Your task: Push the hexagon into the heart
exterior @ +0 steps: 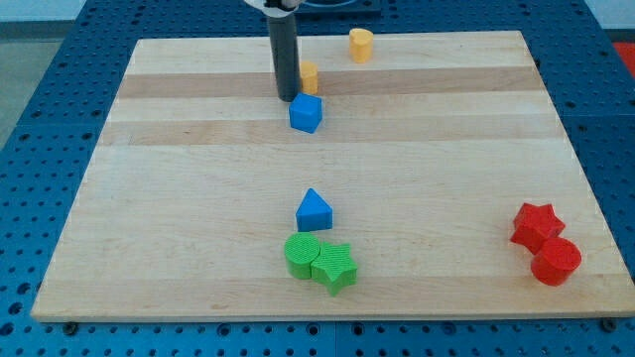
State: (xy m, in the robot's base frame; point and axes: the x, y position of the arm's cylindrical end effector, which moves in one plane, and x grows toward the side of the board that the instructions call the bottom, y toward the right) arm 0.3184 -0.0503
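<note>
My tip [288, 98] rests on the board near the view's top, left of centre. A yellow block [311, 76], partly hidden behind the rod, sits just right of the tip and touches or nearly touches it; its shape cannot be made out. A second yellow block [360, 45] stands farther up and right, near the board's top edge, apart from the first; it looks rounded, and I cannot tell whether it is the heart or the hexagon. A blue cube [306, 113] lies just below and right of the tip.
A blue triangle [314, 211] sits low in the middle. A green circle [302, 255] and a green star [335, 267] touch just below it. A red star [536, 226] and a red circle [556, 262] lie at the view's bottom right.
</note>
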